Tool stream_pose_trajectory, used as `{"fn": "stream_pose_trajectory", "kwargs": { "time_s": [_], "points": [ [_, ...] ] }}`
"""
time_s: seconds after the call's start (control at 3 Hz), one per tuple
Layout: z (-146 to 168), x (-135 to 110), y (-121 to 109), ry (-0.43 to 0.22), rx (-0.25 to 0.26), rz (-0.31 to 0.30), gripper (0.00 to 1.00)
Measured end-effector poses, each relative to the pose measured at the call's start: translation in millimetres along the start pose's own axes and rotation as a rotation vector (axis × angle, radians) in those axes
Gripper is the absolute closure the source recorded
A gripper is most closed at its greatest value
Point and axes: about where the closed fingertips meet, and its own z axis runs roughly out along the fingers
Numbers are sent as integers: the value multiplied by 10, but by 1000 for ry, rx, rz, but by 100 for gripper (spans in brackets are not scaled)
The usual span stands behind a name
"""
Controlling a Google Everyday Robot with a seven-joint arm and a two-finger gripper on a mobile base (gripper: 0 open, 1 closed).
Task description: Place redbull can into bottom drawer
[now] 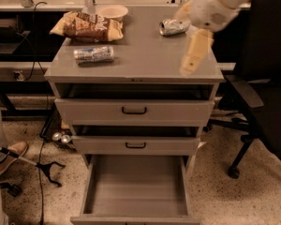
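Observation:
The redbull can [93,54] lies on its side on the left part of the grey cabinet top [140,55], in front of a snack bag. The bottom drawer [136,189] is pulled fully out, and its flat grey floor shows nothing on it. My gripper [194,54] hangs from the pale arm that comes in from the upper right. It is above the right edge of the cabinet top, far to the right of the redbull can and near a fatter can. It holds nothing that I can see.
A brown-and-yellow snack bag [89,27] and a bowl [111,11] sit at the back left. A fatter silver can [174,26] lies at the back right. The two upper drawers [134,110] stand slightly ajar. A black office chair [267,93] is to the right, and a person's shoe [11,151] to the left.

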Motion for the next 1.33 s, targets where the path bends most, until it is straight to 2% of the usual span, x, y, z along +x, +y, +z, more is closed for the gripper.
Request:
{"fn": "stream_pose_trajectory", "kwargs": {
  "time_s": [0.33,0.67,1.0,1.33],
  "points": [
    [426,-349,-364,-32,-2,-30,0],
    [964,-763,-482,-17,-53,-19,0],
    [964,-763,-482,-17,-53,-19,0],
    [1230,-767,-688,-54,-43,-6,0]
  ]
}}
